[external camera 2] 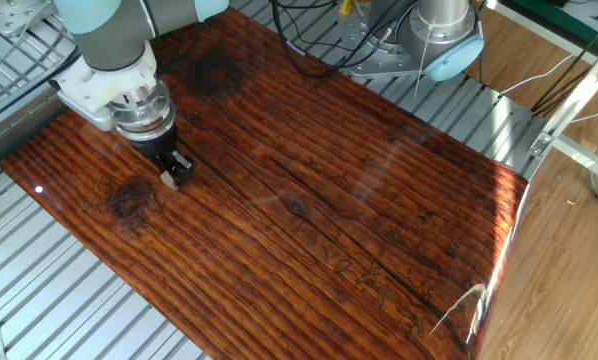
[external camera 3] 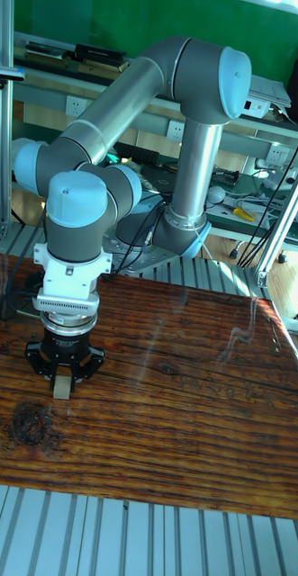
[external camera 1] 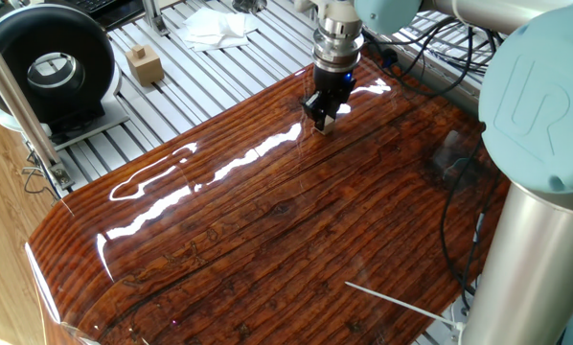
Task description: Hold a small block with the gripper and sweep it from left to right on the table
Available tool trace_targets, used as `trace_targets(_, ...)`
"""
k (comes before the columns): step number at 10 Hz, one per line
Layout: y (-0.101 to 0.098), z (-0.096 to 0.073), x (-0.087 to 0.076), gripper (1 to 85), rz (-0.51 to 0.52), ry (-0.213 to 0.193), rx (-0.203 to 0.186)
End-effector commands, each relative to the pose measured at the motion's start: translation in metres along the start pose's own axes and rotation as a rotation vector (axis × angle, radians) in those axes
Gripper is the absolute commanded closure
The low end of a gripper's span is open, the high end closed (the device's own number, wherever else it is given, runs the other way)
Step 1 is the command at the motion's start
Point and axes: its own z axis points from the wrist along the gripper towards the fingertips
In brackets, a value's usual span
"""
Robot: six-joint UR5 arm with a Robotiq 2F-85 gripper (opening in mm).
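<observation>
The small block (external camera 2: 167,179) is a tiny pale beige cube pinched between the black fingers of the gripper (external camera 2: 170,175), which is shut on it. Its lower face rests on or just above the table (external camera 2: 319,200), a glossy reddish-brown striped board. In the tall fixed view the small block (external camera 3: 63,387) pokes out below the gripper (external camera 3: 63,380) near the table's (external camera 3: 167,414) left end, beside a dark knot. In one fixed view the gripper (external camera 1: 324,122) stands at the table's (external camera 1: 267,230) far edge, with the small block (external camera 1: 326,125) a pale speck at its tip.
A larger tan wooden block (external camera 1: 145,65) and white cloth (external camera 1: 215,29) lie on the ribbed aluminium frame (external camera 1: 219,67) beyond the table. A black round device (external camera 1: 47,62) stands at far left. The arm's base (external camera 2: 429,30) and cables sit behind the board.
</observation>
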Motion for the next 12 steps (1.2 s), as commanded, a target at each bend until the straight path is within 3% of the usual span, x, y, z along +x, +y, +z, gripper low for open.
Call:
trace_targets(1, 0.0046, -0.0001, -0.0017, 84.7, 0.015, -0.005, -0.008)
trace_targets(12, 0.0043, -0.0002, -0.0021, 84.7, 0.02, -0.001, 0.003)
